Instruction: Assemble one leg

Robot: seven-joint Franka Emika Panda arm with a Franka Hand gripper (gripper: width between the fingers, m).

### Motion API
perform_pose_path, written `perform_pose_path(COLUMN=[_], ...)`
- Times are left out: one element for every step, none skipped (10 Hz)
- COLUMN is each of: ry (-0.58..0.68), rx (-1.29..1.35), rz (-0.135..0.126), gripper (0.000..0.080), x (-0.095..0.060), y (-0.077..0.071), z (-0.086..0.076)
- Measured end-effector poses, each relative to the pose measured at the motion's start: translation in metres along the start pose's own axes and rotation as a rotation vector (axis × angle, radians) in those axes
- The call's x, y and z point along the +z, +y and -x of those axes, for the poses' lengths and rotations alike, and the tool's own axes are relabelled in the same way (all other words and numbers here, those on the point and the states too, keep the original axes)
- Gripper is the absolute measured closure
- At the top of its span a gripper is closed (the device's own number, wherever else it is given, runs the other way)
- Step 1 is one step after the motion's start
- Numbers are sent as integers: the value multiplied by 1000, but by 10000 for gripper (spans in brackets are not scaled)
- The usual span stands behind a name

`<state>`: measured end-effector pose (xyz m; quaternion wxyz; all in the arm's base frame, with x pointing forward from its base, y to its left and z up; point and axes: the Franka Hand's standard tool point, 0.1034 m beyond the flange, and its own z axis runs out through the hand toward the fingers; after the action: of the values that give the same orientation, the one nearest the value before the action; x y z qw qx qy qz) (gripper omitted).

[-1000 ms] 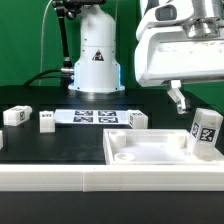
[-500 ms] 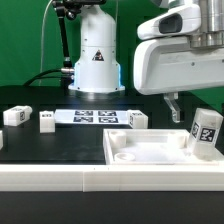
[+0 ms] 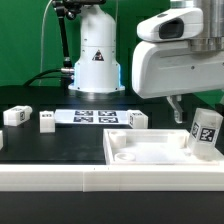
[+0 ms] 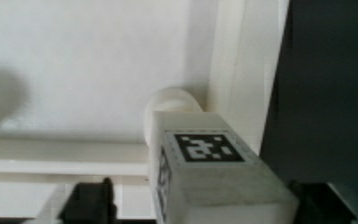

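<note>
A white leg [image 3: 205, 133] with a black-and-white tag stands tilted in the corner socket of the flat white tabletop [image 3: 150, 150], at the exterior view's right. In the wrist view the leg [image 4: 208, 150] rises from the tabletop's corner [image 4: 87, 60]. My gripper [image 3: 182, 112] hangs just above and beside the leg. Its jaws [image 4: 202, 205] are open and stand either side of the leg's top, with a gap on one side only. One grey finger [image 3: 176, 108] shows in the exterior view.
Three more legs [image 3: 14, 116] [image 3: 46, 120] [image 3: 137, 120] lie on the black table at the back. The marker board [image 3: 95, 117] lies between them, in front of the robot's base [image 3: 97, 55]. A white ledge runs along the table's front.
My gripper has come down a little toward the standing leg. The leg and the tabletop have not moved.
</note>
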<state>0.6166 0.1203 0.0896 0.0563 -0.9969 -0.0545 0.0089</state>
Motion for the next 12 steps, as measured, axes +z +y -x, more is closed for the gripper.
perform_pose_path(ry=[1, 1, 2, 2, 4, 18, 33, 46, 52, 61, 72, 73], rx=[1, 8, 31, 34, 80, 213, 313, 437, 537, 640, 792, 925], rz=[1, 1, 1, 0, 0, 2, -1, -4, -6, -8, -12, -14], gripper=[407, 505, 505, 505, 505, 505, 505, 505, 505, 505, 505, 505], x=[0, 0, 0, 0, 0, 0, 0, 0, 0, 0, 1, 1], y=[1, 1, 2, 2, 1, 1, 1, 1, 0, 0, -1, -3], z=[0, 0, 0, 0, -1, -1, -1, -1, -1, -1, -1, 1])
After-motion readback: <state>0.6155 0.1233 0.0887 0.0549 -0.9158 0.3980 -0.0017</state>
